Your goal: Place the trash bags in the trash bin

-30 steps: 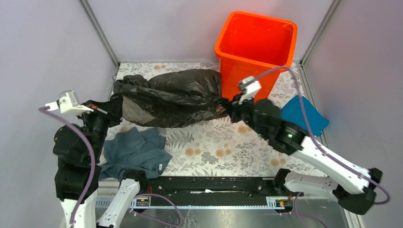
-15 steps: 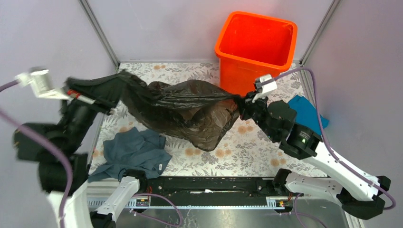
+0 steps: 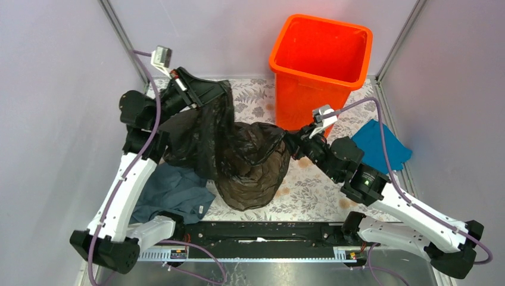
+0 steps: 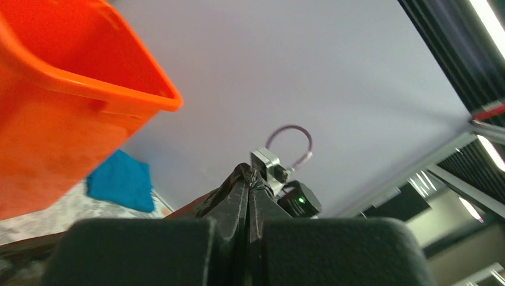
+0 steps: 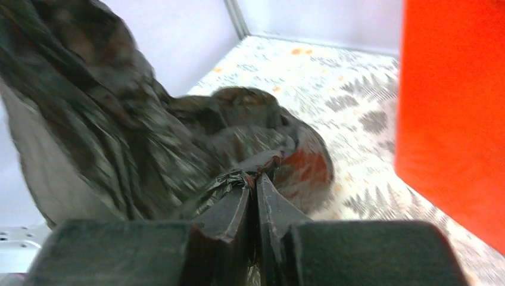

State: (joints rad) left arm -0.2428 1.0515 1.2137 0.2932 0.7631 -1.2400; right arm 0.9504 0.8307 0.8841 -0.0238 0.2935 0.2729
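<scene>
Strung between two arms above the patterned table [image 3: 315, 190]: the black trash bag [image 3: 250, 164], clear of the surface at both ends and sagging in a brownish, see-through pouch over the table's middle, toward the near edge. Gripped at one end by the left gripper [image 4: 249, 196], closed tight on a twist of film and high over the table, left of the bin, by the look of it to haul the bulk off the surface. Pinched at the other end by the right gripper [image 5: 257, 185], jaws all but together with a crumple of film between the tips, well above the table and just in front of the trash bin [image 3: 298, 98]. Stands upright at the far-right corner, mouth open. Not yet in the bin, any of the bag; probably held wide like this so as to swing over the thick rim rather than drag across the table. Risks snagging the drooping pouch on the bin's wall unless carried well higher. Lying apart from the action: a grey-blue cloth [image 3: 172, 190] at the near-left corner, partly under the hanging film, and a bright blue cloth [image 3: 381, 143] at the right edge, beside the right arm.
</scene>
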